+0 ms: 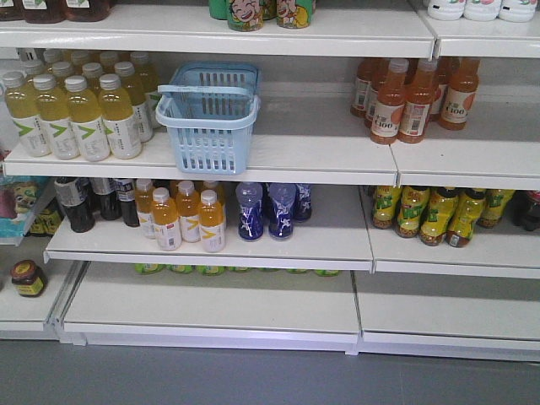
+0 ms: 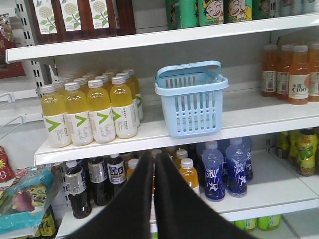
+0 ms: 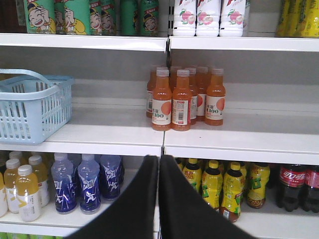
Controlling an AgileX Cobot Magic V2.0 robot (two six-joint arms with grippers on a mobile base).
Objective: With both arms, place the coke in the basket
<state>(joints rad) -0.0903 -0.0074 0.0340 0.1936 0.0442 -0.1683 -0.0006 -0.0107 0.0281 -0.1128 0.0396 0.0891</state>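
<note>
**A:** Supermarket shelving (image 1: 321, 160) fills every view: white boards and rows of drinks. Where does the basket sit?

**B:** The basket (image 1: 207, 143) stands upright on the middle shelf, at about eleven o'clock in the front view. Its handle is raised above the rim. Nothing shows through the slots, so I judge it empty.

**A:** And the arms?

**B:** Only their tips show. The left jaws are pressed together at six o'clock in the left wrist view, holding nothing. The right jaws are likewise clenched and bare, at six o'clock in their own view. Both are well apart from the shelves.

**A:** The coke?

**B:** Red-labelled coke bottles (image 3: 293, 186) stand one shelf lower, at four o'clock in the right wrist view, near the yellow-green bottles (image 3: 224, 186). The basket is at nine o'clock there.

**A:** Which step is this?

**B:** The very start, by my reckoning: nothing is grasped and nothing is placed.

**A:** What does the next move call for?

**B:** The right jaws must part, swing toward four o'clock and drop to that lower shelf. They then close on one dark bottle without knocking its neighbours. The left jaws may have to steady the basket or clear its handle.
</note>
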